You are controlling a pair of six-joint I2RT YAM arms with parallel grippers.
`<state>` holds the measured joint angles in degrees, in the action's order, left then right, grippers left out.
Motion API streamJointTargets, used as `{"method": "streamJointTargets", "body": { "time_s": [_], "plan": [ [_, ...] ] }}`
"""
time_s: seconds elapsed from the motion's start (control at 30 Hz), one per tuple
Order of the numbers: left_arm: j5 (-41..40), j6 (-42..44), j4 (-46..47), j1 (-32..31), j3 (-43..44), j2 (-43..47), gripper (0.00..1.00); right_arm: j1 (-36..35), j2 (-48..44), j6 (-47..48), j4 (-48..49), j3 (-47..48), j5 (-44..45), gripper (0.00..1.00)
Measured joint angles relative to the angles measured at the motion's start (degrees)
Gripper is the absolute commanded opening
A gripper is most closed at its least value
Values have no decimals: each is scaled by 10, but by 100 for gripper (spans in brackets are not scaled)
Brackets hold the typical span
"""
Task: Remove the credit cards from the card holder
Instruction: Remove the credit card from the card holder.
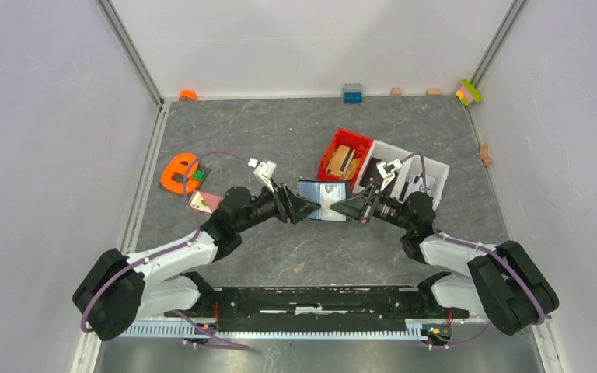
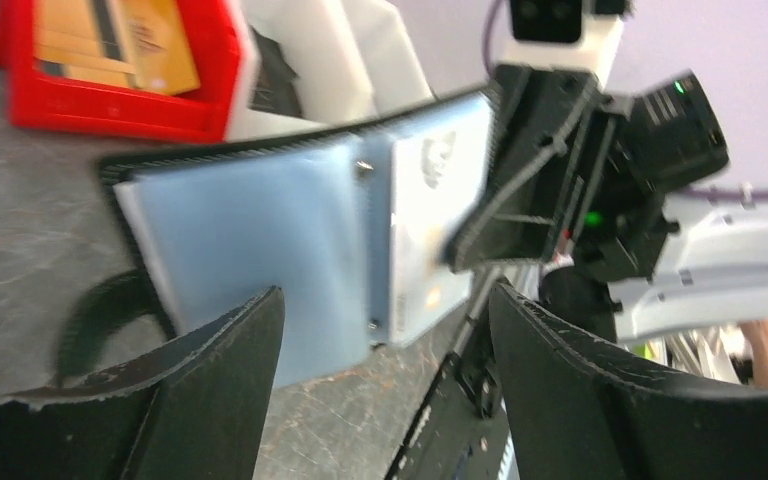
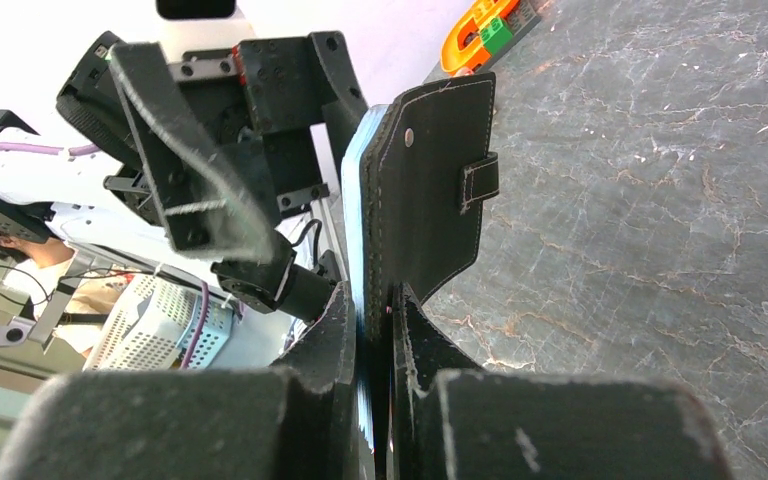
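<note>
**Holding the card holder open for the next pull**

Standing the card holder [image 3: 425,200] on edge well above the table [image 1: 280,124], spread like a book, pale blue inside turned toward the left arm and black outside with its strap turned away. Pinching its right edge between the pressed-together fingers of the right gripper [image 3: 372,310], seemingly to keep the pockets steady and facing the other arm. Showing a whitish card [image 2: 430,200] tucked in the pocket nearest the right gripper, not yet drawn out.

Hovering the left gripper [image 2: 385,300] just in front of that open face, fingers spread wide, gripping nothing; the card sitting ahead of and between them, apart from both. Probably lining up for a pinch on the card's free edge.

Leaving a pinkish card [image 1: 200,201] flat on the table beside the left arm, well apart from the holder, likely already removed. Keeping clear of the red bin [image 1: 342,159] behind.
</note>
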<state>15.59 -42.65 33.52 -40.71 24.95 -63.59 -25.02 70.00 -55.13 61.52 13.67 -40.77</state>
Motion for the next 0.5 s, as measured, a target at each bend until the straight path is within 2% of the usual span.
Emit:
{"method": "streamJointTargets", "body": {
  "time_s": [0.27, 0.5],
  "plan": [
    [30, 44, 9, -55, 22, -12, 64, 0, 0, 0, 0, 0, 0, 7],
    [50, 53, 4, -64, 56, -53, 61, 2, 5, -6, 8, -2, -2, 6]
  ]
}}
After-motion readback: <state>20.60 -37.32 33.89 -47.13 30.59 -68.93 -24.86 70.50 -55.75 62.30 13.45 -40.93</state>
